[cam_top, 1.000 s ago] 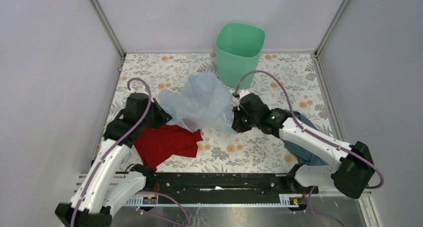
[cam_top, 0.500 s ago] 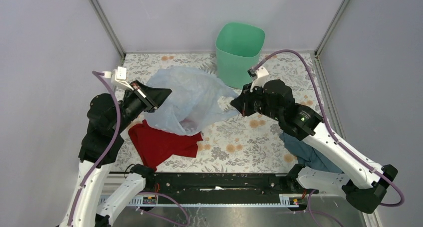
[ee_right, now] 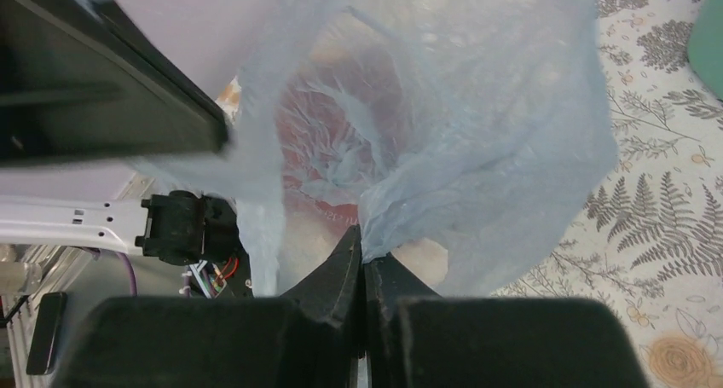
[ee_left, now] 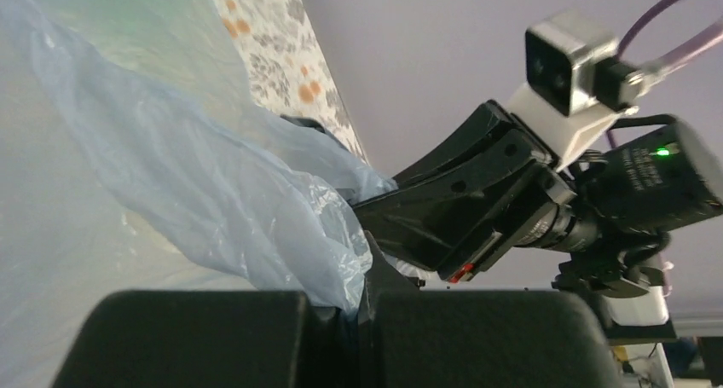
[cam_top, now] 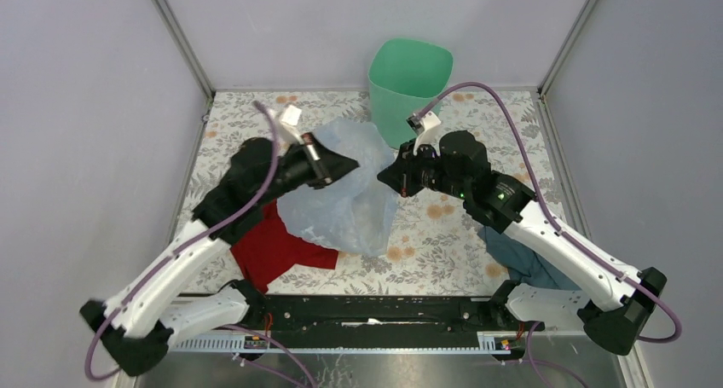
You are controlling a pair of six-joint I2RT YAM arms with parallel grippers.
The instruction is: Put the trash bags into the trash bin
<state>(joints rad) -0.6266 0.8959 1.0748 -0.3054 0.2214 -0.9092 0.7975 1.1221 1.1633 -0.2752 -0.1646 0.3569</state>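
A pale blue translucent trash bag point(cam_top: 345, 196) hangs between my two grippers above the table's middle. My left gripper point(cam_top: 348, 162) is shut on the bag's left edge point(ee_left: 324, 260). My right gripper point(cam_top: 385, 173) is shut on its right edge point(ee_right: 375, 234). The two grippers are close together, and the bag point(ee_right: 477, 107) droops below them. The mint-green trash bin point(cam_top: 409, 89) stands upright at the back of the table, just behind the right gripper. Its opening faces up. In the left wrist view the right gripper point(ee_left: 375, 202) is off to the right.
A red cloth point(cam_top: 273, 250) lies on the floral table point(cam_top: 443, 243) under the left arm, partly under the bag. A dark teal cloth point(cam_top: 520, 260) lies at the right under the right arm. Grey walls and metal posts close in the back and sides.
Both grippers have lifted the bag off the table and come together near the middle. The left arm swung right from the far left. The bag now hangs instead of being spread out.
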